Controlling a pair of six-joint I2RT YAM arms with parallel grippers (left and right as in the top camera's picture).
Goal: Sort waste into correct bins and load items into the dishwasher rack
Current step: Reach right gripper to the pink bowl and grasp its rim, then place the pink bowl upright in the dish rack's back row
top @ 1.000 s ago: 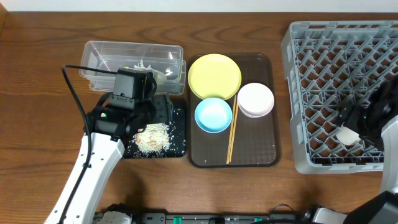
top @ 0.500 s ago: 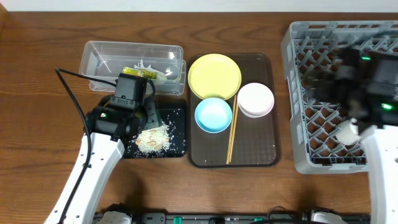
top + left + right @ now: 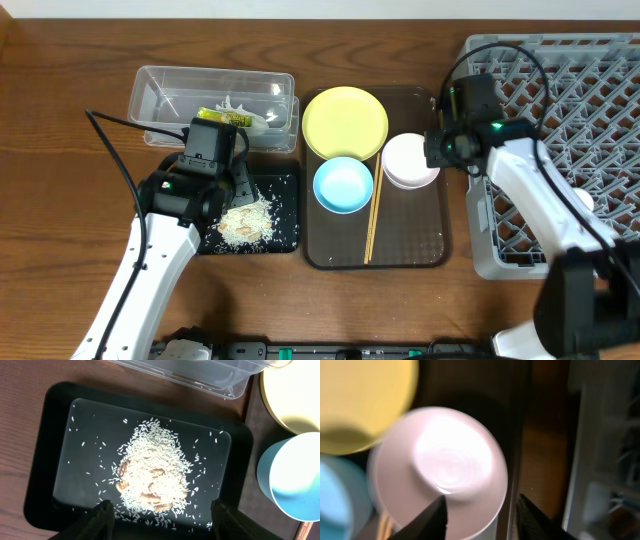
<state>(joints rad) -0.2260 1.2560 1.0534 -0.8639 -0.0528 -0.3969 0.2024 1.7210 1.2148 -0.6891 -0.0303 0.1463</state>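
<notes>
**Both grippers open: left above the rice, right above the pink-white bowl**

Left gripper [image 3: 161, 510] hovers over the black tray [image 3: 40, 485], lower left of centre in my overhead view. Its 2 fingers are spread wide with nothing between them. The pile of rice crumbs [image 3: 152, 472] lies mid-tray just ahead of the fingertips, with loose grains scattered around it. The clear tub [image 3: 160, 95] sits right above the black tray in frame, just beside it. The green-and-orange wrapper [image 3: 215, 114] is inside the tub, toward its right end.

Right gripper [image 3: 479, 510] is over the right side of the pink-white bowl [image 3: 405, 160], near the right edge of the brown tray [image 3: 410, 230]. The right wrist view is motion-blurred, but I read the 2 fingers as apart. The bowl's rim sits below the gap between them, and I see no clamp on it.

On the brown tray the yellow plate [image 3: 345, 122] is at upper left, with the light-blue bowl [image 3: 343, 185] just below it. The pink-white bowl is to the right of both. The chopsticks [image 3: 372, 210] lie together between the 2 bowls, running down toward the tray's lower edge.

The grey rack [image 3: 600, 90] fills the right side of the frame, and the right arm reaches across its left wall.
</notes>
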